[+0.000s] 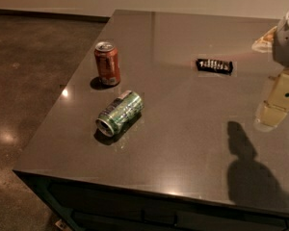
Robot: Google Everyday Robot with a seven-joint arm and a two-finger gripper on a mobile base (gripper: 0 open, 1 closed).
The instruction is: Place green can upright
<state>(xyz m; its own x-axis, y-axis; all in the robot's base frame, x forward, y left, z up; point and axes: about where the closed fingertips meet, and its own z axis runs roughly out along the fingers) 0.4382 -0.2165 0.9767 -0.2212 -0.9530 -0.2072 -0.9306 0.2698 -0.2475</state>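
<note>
gripper (278,105) sits at the right edge of the table (183,148), fully open, well apart from the green can (120,112) lying on its side near the upright red can (107,63), so a glancing touch could roll it away.

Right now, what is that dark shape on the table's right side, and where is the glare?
Camera view: the dark shape is a shadow on the glossy table, below the end effector at the right edge; glare shows as a small glint near the table's left edge and one on the floor; the green can and red can cast short shadows leftward.
</note>
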